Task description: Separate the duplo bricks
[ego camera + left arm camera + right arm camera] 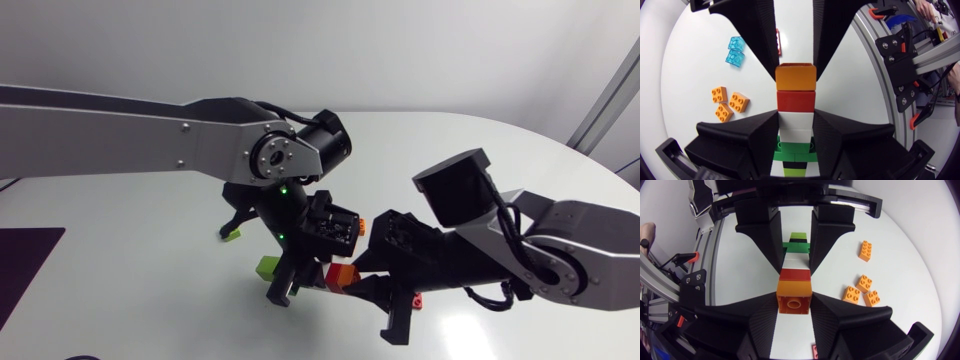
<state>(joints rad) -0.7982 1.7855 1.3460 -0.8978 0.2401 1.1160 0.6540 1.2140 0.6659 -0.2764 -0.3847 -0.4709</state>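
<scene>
Overhead: holding one brick stack (335, 275) over mid-table, the left gripper (288, 285) reaching in from the left edge and the right gripper (372, 300) from the right, tips nearly meeting. Lying roughly level, green end toward the left arm, orange end toward the right; too crowded here to judge either grasp. From the left wrist: clenched from both sides on the white brick (796, 125), just ahead of the dark green brick (795, 150). Running straight ahead from there through the red brick (796, 100) to the orange brick (796, 76), pinched in turn between the right arm's fingers (762, 30). Off to one side on the table (690, 65), well apart: loose orange bricks (739, 101). From the right wrist: grasping that orange end at its own fingertips, looking down the long axis to the left arm's fingers (760, 230) on the white brick mid-stack. Judged from this: gripped at the orange end and mid-stack on the white, long axis along the line between grippers, neither arm nearer, so likely calling for a pull or bend apart at the red layer.
</scene>
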